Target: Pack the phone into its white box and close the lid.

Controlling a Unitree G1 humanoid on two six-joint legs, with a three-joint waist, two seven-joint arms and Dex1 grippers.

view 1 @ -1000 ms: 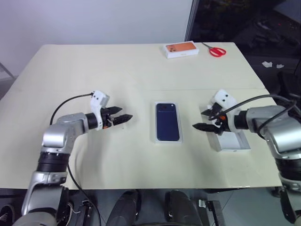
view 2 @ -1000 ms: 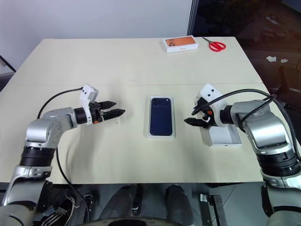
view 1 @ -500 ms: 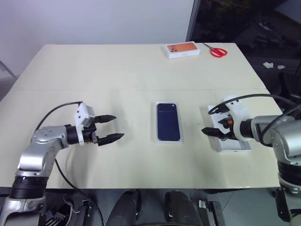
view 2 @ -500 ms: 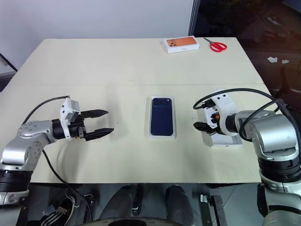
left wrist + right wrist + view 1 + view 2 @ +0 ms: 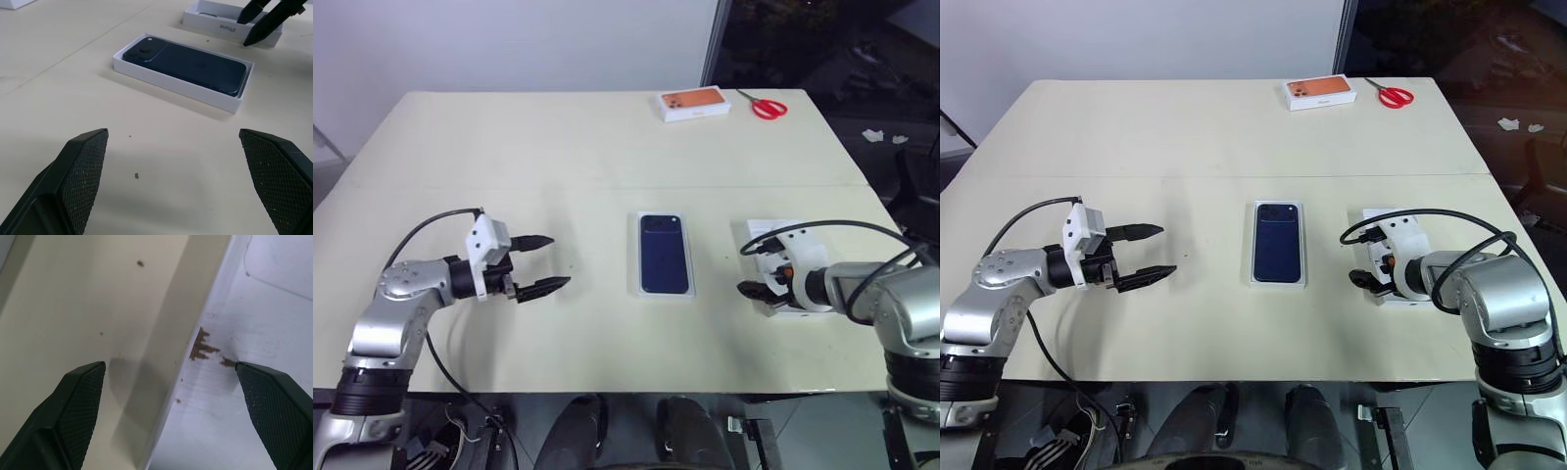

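We see the phone already lying face down in the white box at the middle of the cream desk, its camera cluster at the far end. The navy back fills the shallow tray almost edge to edge, with only a thin white rim showing around it.

The lid rests on the desk to the right of the white box, well apart from it and open side up; in the left wrist view we can read lettering on its near wall. Its plain white inside carries a few small brown marks, seen in the right wrist view.

Our right hand hovers at the near left corner of the lid, pointing steeply down, its two black fingers spread wide and grasping nothing. In the right wrist view one finger stands over the bare desk and the other over the lid's interior, so they straddle the lid's side wall. We cannot tell whether either finger touches it.

Our left hand hangs above the desk to the left of the white box, well apart from it, pointing toward the phone. Its fingers are released wide and empty.

At the far edge of the desk lie an orange-topped white box and, just beside it, red-handled scissors.
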